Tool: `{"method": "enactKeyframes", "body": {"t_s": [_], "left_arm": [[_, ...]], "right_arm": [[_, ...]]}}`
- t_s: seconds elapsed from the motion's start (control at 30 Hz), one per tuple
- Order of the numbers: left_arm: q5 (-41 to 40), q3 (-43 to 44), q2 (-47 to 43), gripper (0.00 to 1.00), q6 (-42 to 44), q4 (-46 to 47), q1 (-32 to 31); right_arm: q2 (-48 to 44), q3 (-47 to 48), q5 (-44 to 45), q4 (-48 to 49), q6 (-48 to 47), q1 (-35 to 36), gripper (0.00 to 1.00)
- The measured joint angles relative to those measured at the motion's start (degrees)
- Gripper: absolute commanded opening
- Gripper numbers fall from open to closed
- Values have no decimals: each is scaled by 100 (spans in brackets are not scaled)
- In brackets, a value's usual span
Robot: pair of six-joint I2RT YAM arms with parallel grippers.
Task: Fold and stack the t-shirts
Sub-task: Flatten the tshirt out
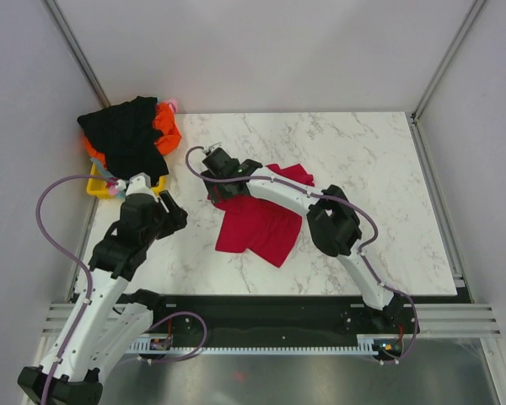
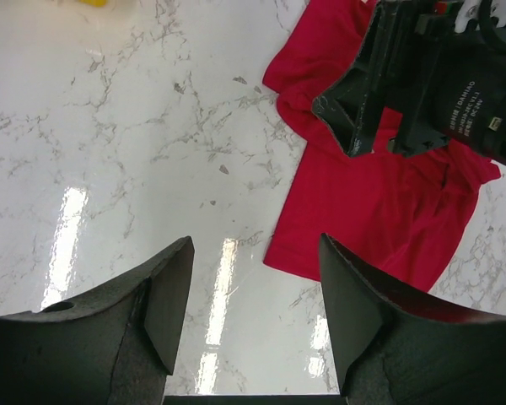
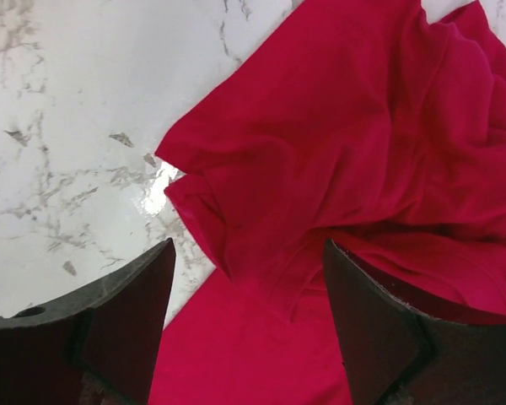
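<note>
Crimson t-shirt (image 1: 261, 232): crumpled, unfolded, mid-table. Right gripper (image 3: 246, 253): fingers spread above its bunched far-left edge, probably to seize a sleeve for flattening. Left gripper (image 2: 255, 245): spread, empty, over the marble table (image 1: 363, 169) beside the shirt. Black t-shirt (image 1: 126, 135), orange t-shirt (image 1: 167, 126): heaped over yellow bin (image 1: 97, 184), far-left corner.

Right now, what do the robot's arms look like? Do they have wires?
The left arm and right arm are smooth white tubes linked by chunky black joints. A thin purple cable loops along each. The left gripper and right gripper have two wedge-shaped black fingers. One black part has tiny white print.
</note>
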Motion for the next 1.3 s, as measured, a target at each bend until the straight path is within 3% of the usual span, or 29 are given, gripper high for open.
{"method": "enactKeyframes", "body": {"t_s": [0.1, 0.13, 0.3, 0.33, 0.4, 0.57, 0.63, 0.8, 1.0, 1.1, 1.17, 1.2, 1.3], "left_arm": [[13, 0, 13, 68, 2, 0, 0], [26, 0, 31, 68, 2, 2, 0], [120, -2, 120, 68, 4, 2, 0], [125, -2, 116, 68, 4, 2, 0], [127, -2, 116, 68, 4, 2, 0], [142, -2, 131, 65, 4, 2, 0], [151, -4, 157, 52, 7, 4, 0], [271, -9, 208, 50, 98, 9, -2], [448, -9, 573, 65, 160, 103, -236], [428, -9, 1113, 73, 153, 236, -643], [407, -42, 1580, 76, 142, 402, -927], [428, -57, 1808, 76, 131, 492, -1036], [468, -76, 2398, 76, 94, 737, -1167]], "right_arm": [[177, 125, 85, -103, 0, -11, 68], [256, 203, 85, -118, -4, -13, 58], [599, 509, 90, -166, -4, -52, 29], [625, 538, 79, -184, 0, -63, 13], [636, 549, 52, -203, 0, -103, 0], [623, 636, 35, -249, 35, -304, 0], [514, 651, 44, -326, 0, -435, 0], [-780, 319, 94, -472, -44, -1054, 0], [-4518, -2094, 619, 212, -39, -3005, 0], [-5755, -3279, 962, 376, 11, -3558, 0], [-6155, -4013, 1019, 492, 46, -3613, 0], [-6203, -4376, 990, 544, 63, -3659, 7], [-5958, -5191, 785, 516, 179, -3864, 10]]}}
